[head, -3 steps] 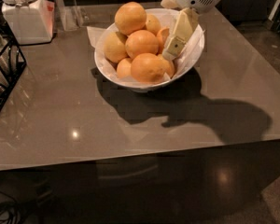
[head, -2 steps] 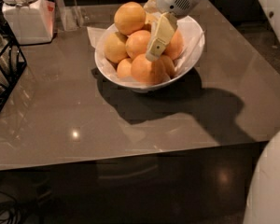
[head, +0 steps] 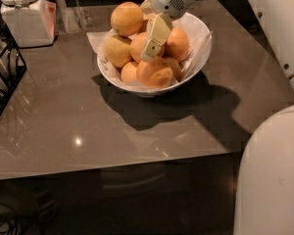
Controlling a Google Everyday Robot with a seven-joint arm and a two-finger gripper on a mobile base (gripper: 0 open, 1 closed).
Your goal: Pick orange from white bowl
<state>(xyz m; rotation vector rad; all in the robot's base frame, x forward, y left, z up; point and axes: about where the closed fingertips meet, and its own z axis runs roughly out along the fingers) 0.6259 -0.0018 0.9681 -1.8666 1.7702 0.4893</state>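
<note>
The gripper [head: 150,52] is sliding left from the bowl's right side and is now hanging over the middle of the pile, its tip touching the orange [head: 136,44]; its grip is wide open. Nothing is being lifted yet: the orange is sitting in the white bowl [head: 202,35], so grasping and raising are remaining. The fruit is looking round and finely pitted, the bowl smooth and flaring with crinkled paper [head: 95,37], the table [head: 63,116] glossy grey
</note>
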